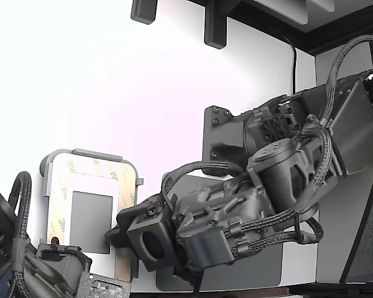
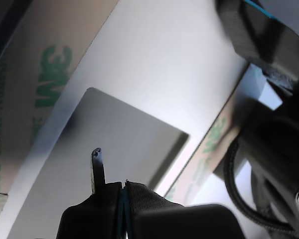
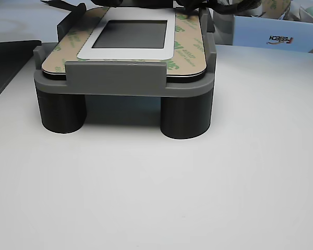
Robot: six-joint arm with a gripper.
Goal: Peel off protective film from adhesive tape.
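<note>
Arm [image 1: 261, 186]: dark grey to black moulded housings, blocky and faceted, with a rounded cylindrical joint casing and small recessed screws. Cabling: bundles of black braided sleeving looped along the links, plus one thin plain black cable. Gripper [image 2: 109, 184]: black body, thin dark fingers [image 2: 96, 167], a blue seam line between its halves.

I read green "3M" logos w/ "200MP Adhesive" on the protective film [image 2: 37, 79] near my end effector [image 2: 109, 186]; "FEETECH", upside down, on a light blue box [image 3: 281, 36].
</note>
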